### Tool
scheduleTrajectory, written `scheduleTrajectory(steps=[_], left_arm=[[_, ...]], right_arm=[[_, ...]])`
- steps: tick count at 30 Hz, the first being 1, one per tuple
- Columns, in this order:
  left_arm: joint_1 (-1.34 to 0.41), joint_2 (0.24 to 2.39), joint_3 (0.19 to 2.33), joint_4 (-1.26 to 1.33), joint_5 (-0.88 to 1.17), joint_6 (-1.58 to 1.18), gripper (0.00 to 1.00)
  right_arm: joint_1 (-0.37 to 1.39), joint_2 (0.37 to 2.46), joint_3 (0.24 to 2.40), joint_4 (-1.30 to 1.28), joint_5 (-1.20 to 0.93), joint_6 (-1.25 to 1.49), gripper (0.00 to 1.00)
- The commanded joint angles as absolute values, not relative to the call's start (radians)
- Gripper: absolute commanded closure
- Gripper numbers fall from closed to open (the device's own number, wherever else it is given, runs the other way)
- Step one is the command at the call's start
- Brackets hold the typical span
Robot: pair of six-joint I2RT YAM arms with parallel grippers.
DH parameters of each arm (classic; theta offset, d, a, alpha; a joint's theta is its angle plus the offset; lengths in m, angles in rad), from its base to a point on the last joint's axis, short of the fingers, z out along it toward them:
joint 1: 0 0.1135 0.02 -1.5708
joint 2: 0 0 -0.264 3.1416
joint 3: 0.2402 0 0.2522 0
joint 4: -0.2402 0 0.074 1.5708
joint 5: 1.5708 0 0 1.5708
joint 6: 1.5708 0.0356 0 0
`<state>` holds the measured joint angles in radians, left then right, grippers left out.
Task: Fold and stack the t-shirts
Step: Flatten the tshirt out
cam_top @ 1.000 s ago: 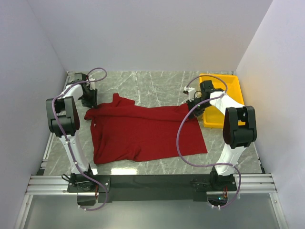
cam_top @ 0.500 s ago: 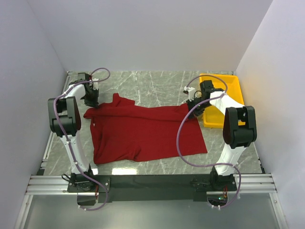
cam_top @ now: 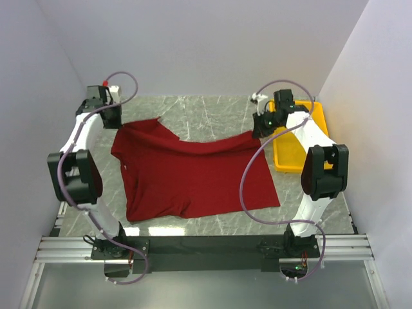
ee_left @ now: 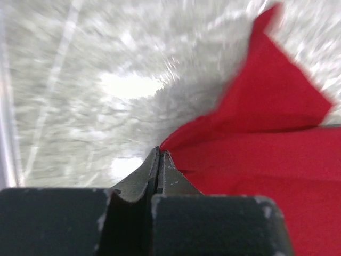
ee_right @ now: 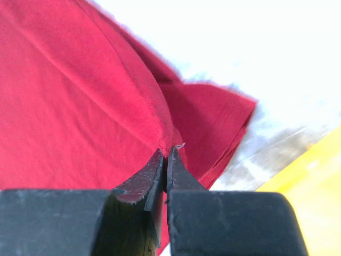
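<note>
The plain dark red cloth t-shirt [cam_top: 193, 180] is lying on the grey marbled table [cam_top: 212, 116], its far edge hanging raised. The left end effector [ee_left: 159, 153] is pinching one far corner and the right end effector [ee_right: 166, 152] the other, beside the yellow plastic tray [cam_top: 288, 158].

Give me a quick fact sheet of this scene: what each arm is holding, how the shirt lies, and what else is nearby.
Garment: one dark red t-shirt
Left gripper: shut, pinching the shirt's far left edge
Right gripper: shut, pinching the shirt's far right edge
Shirt state: far edge held up, sagging between the grippers; near part flat on the marble table
Nearby: yellow tray, right of the shirt
</note>
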<state>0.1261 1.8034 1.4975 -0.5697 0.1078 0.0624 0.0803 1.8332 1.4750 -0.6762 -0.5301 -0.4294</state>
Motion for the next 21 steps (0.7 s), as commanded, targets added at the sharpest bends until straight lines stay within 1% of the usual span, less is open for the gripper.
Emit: scheduleTrajectory(steps=[1, 5, 11, 18, 21], left_arm=[[0.150, 1.692, 1.465, -0.486, 0.112, 0.032, 0.99], [0.187, 1.646, 1.427, -0.456, 0.144, 0.008, 0.99], [0.245, 1.565, 1.388, -0.397, 0.160, -0.061, 0.99], [0.305, 1.479, 1.364, -0.313, 0.184, -0.143, 1.00], [0.327, 1.471, 1.370, -0.296, 0.224, -0.172, 0.99]], right_arm=[[0.074, 1.815, 1.574, -0.609, -0.532, -0.338, 1.00], [0.066, 1.847, 1.673, -0.565, -0.512, -0.224, 1.00], [0.031, 1.905, 1.802, -0.554, -0.479, -0.144, 1.00], [0.006, 1.922, 1.855, -0.520, -0.449, -0.072, 1.00], [-0.020, 1.919, 1.865, -0.514, -0.462, -0.061, 1.00]])
